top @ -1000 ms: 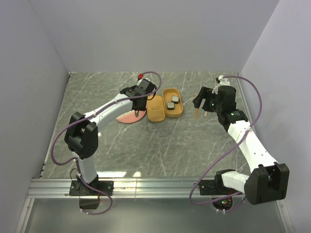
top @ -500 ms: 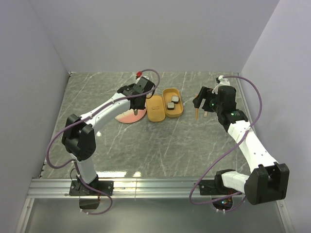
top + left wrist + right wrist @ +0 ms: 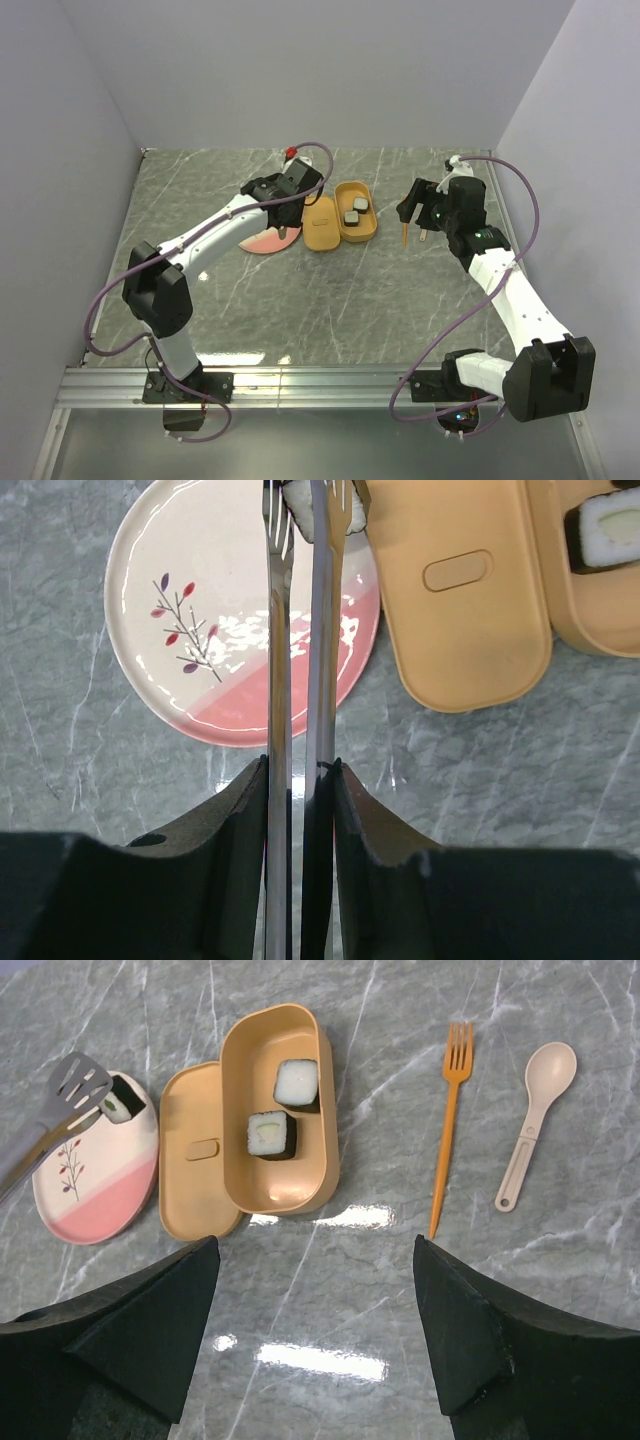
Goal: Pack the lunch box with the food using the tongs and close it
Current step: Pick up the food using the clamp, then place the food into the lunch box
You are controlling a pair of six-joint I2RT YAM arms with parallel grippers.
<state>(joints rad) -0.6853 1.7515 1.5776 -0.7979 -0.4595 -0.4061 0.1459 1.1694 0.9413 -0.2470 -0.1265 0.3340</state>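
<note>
Since a second ago, nudged slightly toward the far wall at the left gripper (image 3: 298, 775), elbow swung out leftward. Closed partway around the tongs (image 3: 277, 660), these pinching one food cube (image 3: 300, 500) over the plate (image 3: 170, 630) edge, beside the lid (image 3: 470, 600). Two more cubes (image 3: 271, 1134) inside the lunch box (image 3: 325, 1130). No change at the right gripper (image 3: 312, 1320): spread wide, holding nothing, above the table (image 3: 330, 1260) near the fork (image 3: 446, 1130).

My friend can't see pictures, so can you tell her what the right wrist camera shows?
An open orange lunch box holds two sushi pieces, with its lid lying flat just left of it. Further left, tongs pinch a third piece at the edge of a pink-and-cream plate. An orange fork and a beige spoon lie to the right.
</note>
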